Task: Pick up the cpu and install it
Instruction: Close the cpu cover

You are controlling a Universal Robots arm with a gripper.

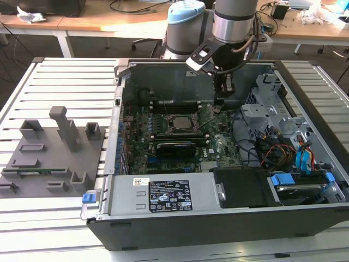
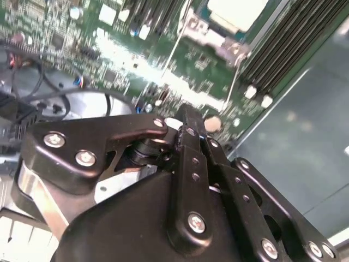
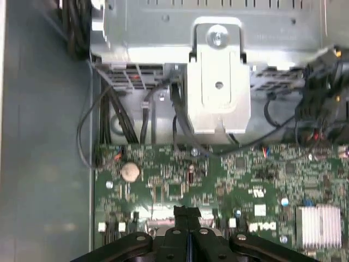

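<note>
The pincer [image 1: 220, 102], closed tight, hovers just above the motherboard [image 1: 221, 143]. The cpu [image 1: 179, 123], a flat silver-grey square, lies in its socket [image 2: 212, 38] near the pincer, on the exterior view's left of it

Cpu [image 1: 178, 123]: small flat square chip with a silver-grey top. It lay flat and level inside the dark socket frame [image 1: 167, 125], edges squared to the frame's sides. In the second wrist view the cpu [image 2: 235, 11] showed a pale top, partly cut off.
</note>
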